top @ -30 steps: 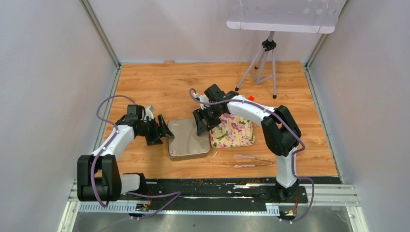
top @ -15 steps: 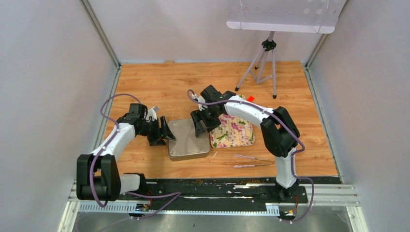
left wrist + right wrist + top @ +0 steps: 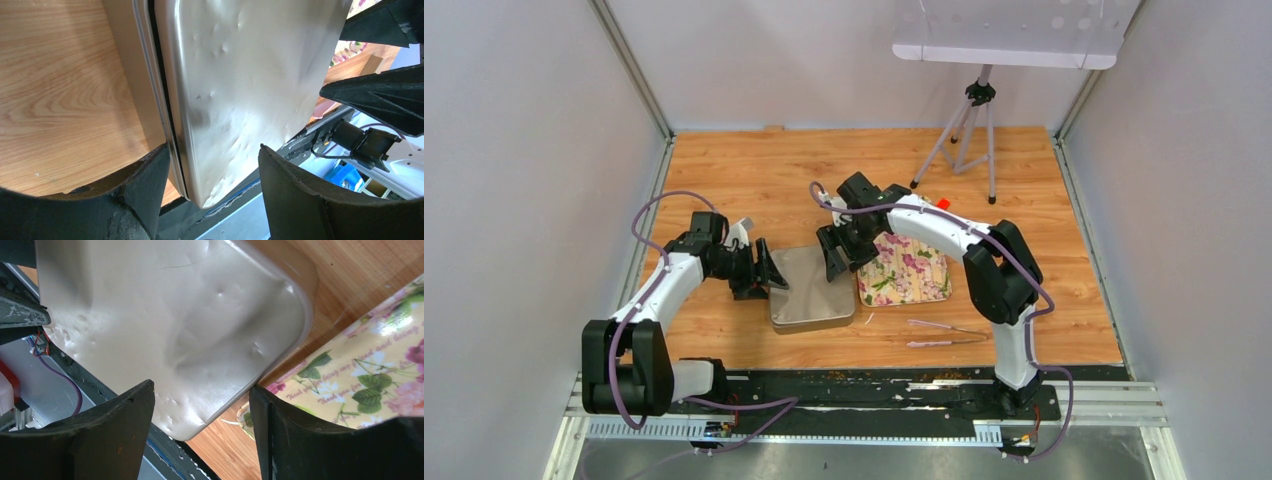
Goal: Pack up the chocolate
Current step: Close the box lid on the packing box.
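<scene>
No chocolate shows in any view. A plain, dented silver metal tin (image 3: pixel 812 290) lies on the wooden table with its flat metal face up. It fills the left wrist view (image 3: pixel 240 75) and the right wrist view (image 3: pixel 175 315). My left gripper (image 3: pixel 764 270) is open at the tin's left edge. In its wrist view (image 3: pixel 214 150) the jaws straddle a corner of the tin, one finger beside the rim. My right gripper (image 3: pixel 836 252) is open over the tin's far right corner, and its wrist view (image 3: pixel 201 386) shows the jaws straddling that edge.
A floral tin lid (image 3: pixel 909 272) lies just right of the tin and shows in the right wrist view (image 3: pixel 370 375). Tweezers (image 3: pixel 944 333) lie near the front. A small red block (image 3: pixel 943 203) and a tripod (image 3: pixel 969 130) stand behind.
My right gripper has shifted slightly left over the tin. My left gripper has edged closer to the tin's left rim. The tin has moved a touch to the left.
</scene>
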Tool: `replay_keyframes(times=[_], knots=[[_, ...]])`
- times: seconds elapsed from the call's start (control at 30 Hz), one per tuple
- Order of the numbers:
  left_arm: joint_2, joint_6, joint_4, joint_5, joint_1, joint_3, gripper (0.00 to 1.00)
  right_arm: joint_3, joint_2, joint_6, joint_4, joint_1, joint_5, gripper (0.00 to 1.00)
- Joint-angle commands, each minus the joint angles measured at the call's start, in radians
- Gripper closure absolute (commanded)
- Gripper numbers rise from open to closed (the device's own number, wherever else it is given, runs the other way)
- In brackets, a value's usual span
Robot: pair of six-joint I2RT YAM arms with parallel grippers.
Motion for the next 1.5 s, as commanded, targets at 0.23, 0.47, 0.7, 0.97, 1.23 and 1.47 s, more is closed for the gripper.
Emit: replay_keyframes(times=[0.23,0.47,0.7,0.97,1.23,1.47], knots=[[-0.035,0.043,-0.032,-0.006,-0.002,0.021,0.3,0.089,-0.053,-0.039,-0.016,0.032,0.005,0.32],[-0.05,0.054,-0.058,-0.106,-0.002,0.014,0.34,0.017,-0.047,-0.037,0.022,0.029,0.004,0.32],[-0.044,0.074,-0.08,-0.16,-0.001,0.038,0.4,-0.035,-0.051,-0.052,0.031,0.005,0.035,0.32],[-0.03,0.057,-0.061,-0.04,-0.002,0.06,0.51,-0.066,-0.049,-0.044,0.135,-0.043,-0.276,0.44],[-0.034,0.084,-0.107,-0.048,-0.001,0.079,0.49,-0.027,-0.062,-0.04,0.113,-0.04,-0.296,0.48],[-0.036,0.086,-0.108,-0.059,-0.002,0.082,0.48,-0.023,-0.063,-0.047,0.099,-0.039,-0.299,0.53]])
